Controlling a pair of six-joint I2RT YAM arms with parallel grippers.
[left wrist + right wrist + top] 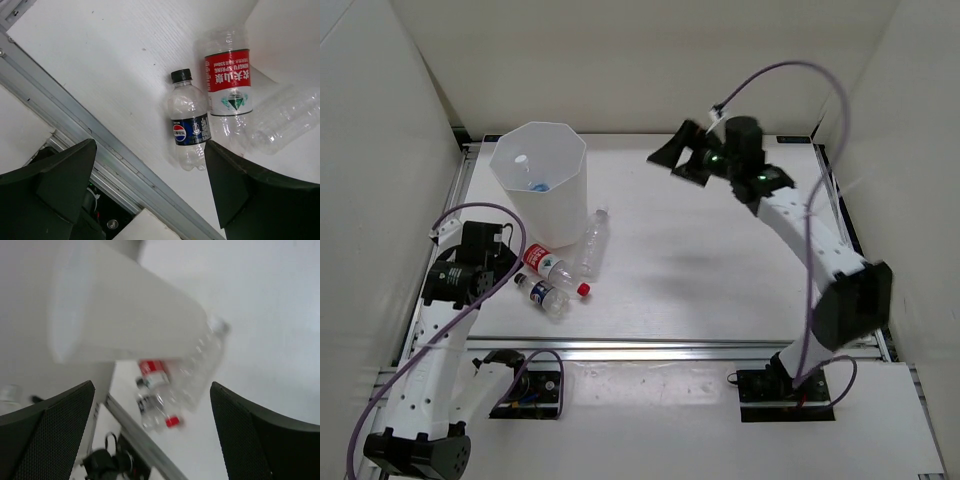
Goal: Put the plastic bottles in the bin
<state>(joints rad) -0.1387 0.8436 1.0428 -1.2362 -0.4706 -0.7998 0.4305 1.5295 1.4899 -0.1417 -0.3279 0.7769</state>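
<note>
The bin point(552, 205) stands upright toward the far left of the worktop point(720, 290). One of the plastic bottles, the blue-labelled bottle point(536, 185), lies down at the bottom of it. The other three lie on their sides on the worktop just in front of the bin. The plain bottle point(592, 243) is close by the bin's right side. The red-labelled bottle point(552, 268) lies slantwise next to it, red cap pointing toward the near edge. The dark-labelled bottle point(189, 127) lies alongside the red one on the near side (its cap looks black from the left wrist camera).

The left end effector point(150, 160) hangs low over the near-left part of the worktop, fingers spread wide and holding nothing. The dark-labelled and red-labelled bottles lie just ahead of it.

The right end effector point(680, 160) is up in the air over the far middle of the worktop, well apart from the bin. Its fingers are spread wide too and it is empty-handed; its own camera view is blurred.
</note>
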